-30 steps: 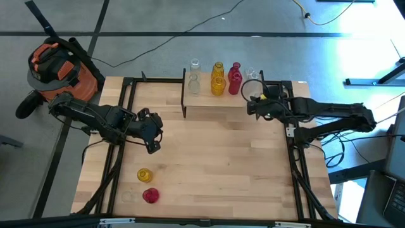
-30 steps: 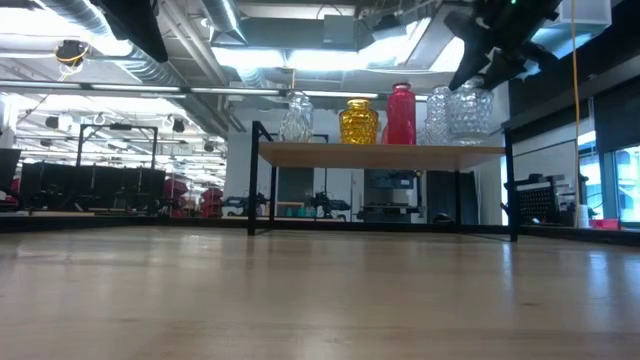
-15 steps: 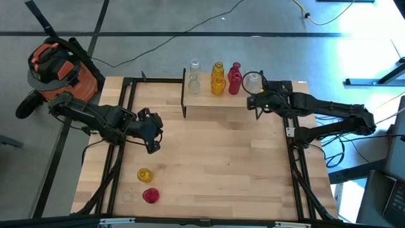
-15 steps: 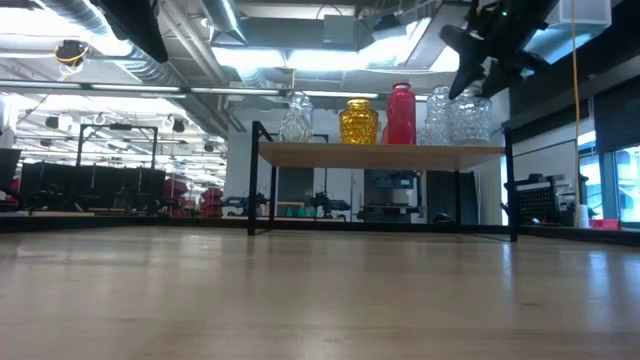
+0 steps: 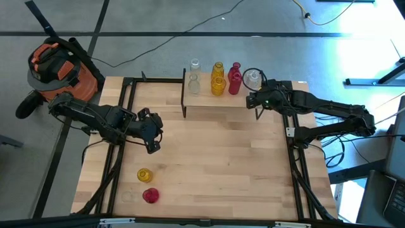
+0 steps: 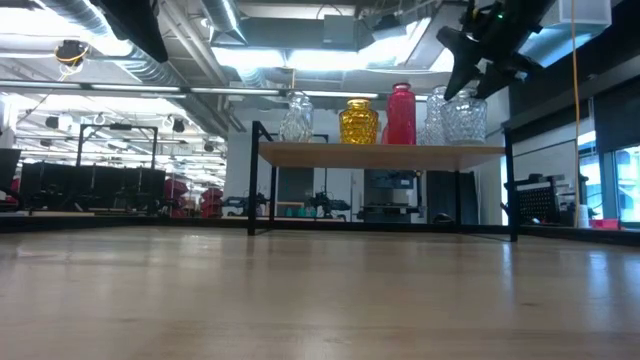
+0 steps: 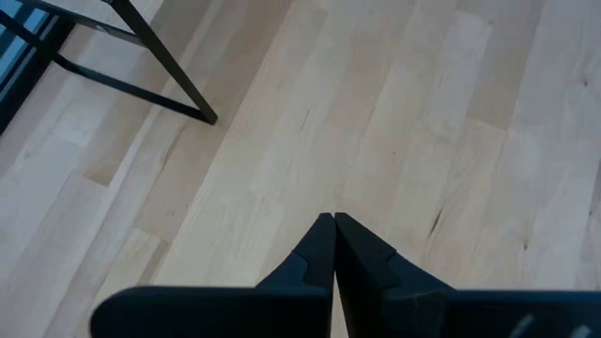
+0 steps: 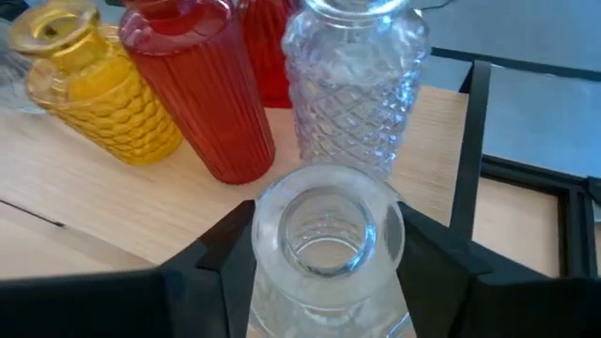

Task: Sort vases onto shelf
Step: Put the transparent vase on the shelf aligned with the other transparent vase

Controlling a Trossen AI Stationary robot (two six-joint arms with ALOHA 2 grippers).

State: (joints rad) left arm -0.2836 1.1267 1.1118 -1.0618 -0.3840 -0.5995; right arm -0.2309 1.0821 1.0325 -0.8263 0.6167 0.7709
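clear vase [image 8: 328,246] btwn right end effector [image 8: 324,258] fingers, on shelf [image 8: 113,202]

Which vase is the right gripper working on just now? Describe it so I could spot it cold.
Find the small wooden shelf at the table's far edge. At its right end, the right gripper straddles a clear glass vase standing on the board. Unlike the red ribbed vase and yellow vase nearby, it is colourless, nearest the shelf's front.

Bright even overhead light, glaring ceiling strips [image 6: 300,60] in low view, soft faint shadows, sharp focus
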